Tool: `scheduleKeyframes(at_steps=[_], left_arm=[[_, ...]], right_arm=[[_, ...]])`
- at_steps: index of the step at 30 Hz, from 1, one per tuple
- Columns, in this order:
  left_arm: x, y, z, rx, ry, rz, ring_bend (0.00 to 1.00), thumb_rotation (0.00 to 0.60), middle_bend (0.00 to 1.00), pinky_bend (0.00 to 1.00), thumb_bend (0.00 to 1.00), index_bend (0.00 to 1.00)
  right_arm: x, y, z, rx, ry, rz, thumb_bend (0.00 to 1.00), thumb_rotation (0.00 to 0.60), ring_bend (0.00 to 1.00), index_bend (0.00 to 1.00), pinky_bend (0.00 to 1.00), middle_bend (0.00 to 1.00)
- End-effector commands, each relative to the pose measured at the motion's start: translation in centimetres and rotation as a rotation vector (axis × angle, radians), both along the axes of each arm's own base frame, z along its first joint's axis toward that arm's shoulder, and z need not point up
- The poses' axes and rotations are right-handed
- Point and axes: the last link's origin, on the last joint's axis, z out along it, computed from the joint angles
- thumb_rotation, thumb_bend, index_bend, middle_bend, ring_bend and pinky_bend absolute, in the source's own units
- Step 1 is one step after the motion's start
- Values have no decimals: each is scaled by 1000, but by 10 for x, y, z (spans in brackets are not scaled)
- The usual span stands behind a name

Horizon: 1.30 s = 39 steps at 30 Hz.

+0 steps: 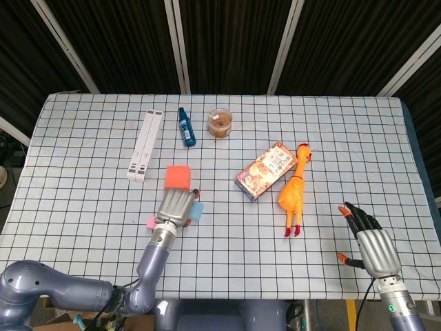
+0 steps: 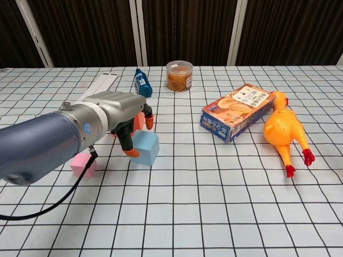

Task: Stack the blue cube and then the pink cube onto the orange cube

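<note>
Nearest the robot, its right hand [image 1: 372,245] hovers low over the checked tablecloth [image 1: 83,193] at the near right corner, fingers spread and empty, well apart from every cube. A small pink cube [image 2: 83,164] sits near the left front, just beside the left arm.

The left hand [image 2: 115,110] is over the pale blue foam-like cube [image 2: 144,147], which lies just right of the palm. Orange-tipped fingers [image 2: 130,153] curl down at the cube's left face and another reaches over its far edge, but whether they actually clamp it cannot be told from either view. The blue cube rests flat on the table, one corner turned toward the camera. Clearly the left hand is the one placed for this pick.

Directly beyond the blue cube, with a clear gap between them, stands the orange-red cube [image 1: 178,176], mostly hidden behind the hand in the chest view. So the lift would go up and slightly away from the robot.
</note>
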Motion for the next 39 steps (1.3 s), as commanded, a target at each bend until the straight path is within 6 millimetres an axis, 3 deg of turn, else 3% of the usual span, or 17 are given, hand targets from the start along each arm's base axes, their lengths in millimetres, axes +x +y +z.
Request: scheduleKeyframes(at_steps=[1, 32, 39], left_arm=[[-1, 0, -1, 1, 9, 0, 788, 600, 1000, 772, 248, 336], [-3, -1, -2, 9, 23, 6, 787, 600, 1000, 772, 318, 419], [1, -2, 5, 21, 6, 0, 788, 600, 1000, 772, 318, 419]], right_arm=[[0, 0, 0, 1, 0, 0, 160, 600, 127, 102, 200, 74], [1, 0, -5, 21, 8, 0, 161, 600, 128, 102, 200, 74], [1, 0, -5, 21, 9, 4, 161, 600, 128, 102, 200, 74]])
